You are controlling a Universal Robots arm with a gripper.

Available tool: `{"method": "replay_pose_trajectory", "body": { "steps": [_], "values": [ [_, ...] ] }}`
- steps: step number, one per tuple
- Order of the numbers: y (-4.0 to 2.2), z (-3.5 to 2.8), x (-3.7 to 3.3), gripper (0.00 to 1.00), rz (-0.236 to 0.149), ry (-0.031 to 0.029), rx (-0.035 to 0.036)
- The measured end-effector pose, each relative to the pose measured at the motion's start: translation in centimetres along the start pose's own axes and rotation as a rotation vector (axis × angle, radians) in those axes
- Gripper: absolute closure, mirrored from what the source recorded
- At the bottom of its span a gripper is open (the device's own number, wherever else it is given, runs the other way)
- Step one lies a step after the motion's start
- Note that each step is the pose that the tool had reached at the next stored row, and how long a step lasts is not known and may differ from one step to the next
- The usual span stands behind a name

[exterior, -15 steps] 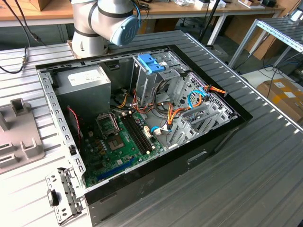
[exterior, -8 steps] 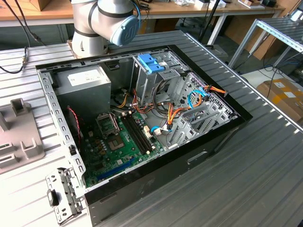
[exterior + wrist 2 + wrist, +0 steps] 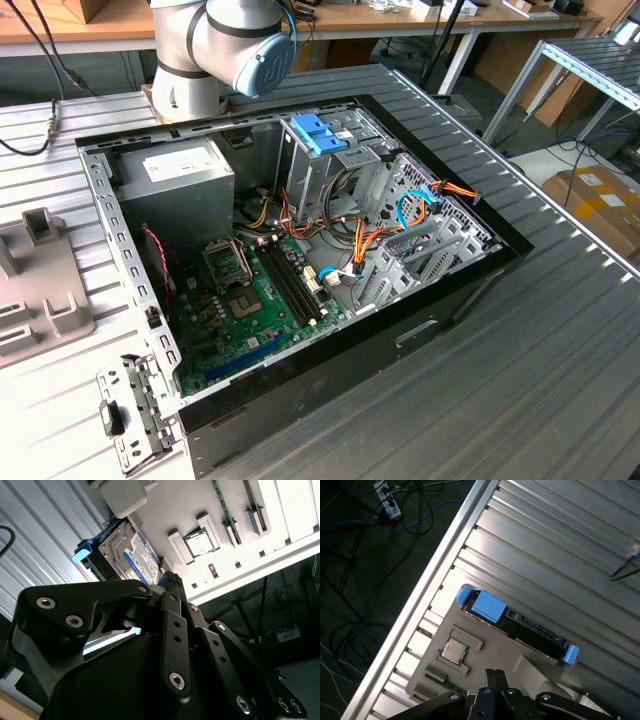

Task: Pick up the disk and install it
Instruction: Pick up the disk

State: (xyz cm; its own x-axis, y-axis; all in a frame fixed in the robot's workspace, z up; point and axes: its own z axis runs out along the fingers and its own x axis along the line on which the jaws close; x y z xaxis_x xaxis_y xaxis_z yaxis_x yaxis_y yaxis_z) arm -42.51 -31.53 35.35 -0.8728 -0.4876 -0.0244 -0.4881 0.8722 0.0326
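Grey holder (image 3: 496, 652) (disk (image 3: 526, 625) slotted edgewise)

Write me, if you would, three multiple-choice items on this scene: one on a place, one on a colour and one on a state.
1. Where is the disk?
A. In the computer case
B. In the grey fixture on the ribbed table
C. On the floor

2. What colour are the disk's side rails?
A. Red
B. Yellow
C. Blue

3. How does the gripper stand to the disk?
A. Apart from it, holding nothing
B. Clamped on it
C. Pressing it flat

Answers: B, since the first wrist view shows it standing on edge in the fixture's slot; C, since both its ends are bright blue; A, since bare fixture lies between the gripper and the disk.
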Motion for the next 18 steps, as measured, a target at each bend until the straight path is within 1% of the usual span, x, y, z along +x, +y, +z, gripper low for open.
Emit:
{"method": "replay_pose_trajectory", "body": {
  "steps": [5, 7, 15, 18],
  "values": [
    [0.0, 0.0, 0.0, 0.89, -0.03, 0.001, -0.0007],
    [0.0, 0.0, 0.0, 0.89, -0.052, 0.0017, -0.0012],
    [0.0, 0.0, 0.0, 0.89, -0.099, 0.0032, -0.0024],
    [0.0, 0.0, 0.0, 0.89, -0.123, 0.004, -0.003]
  ]
}}
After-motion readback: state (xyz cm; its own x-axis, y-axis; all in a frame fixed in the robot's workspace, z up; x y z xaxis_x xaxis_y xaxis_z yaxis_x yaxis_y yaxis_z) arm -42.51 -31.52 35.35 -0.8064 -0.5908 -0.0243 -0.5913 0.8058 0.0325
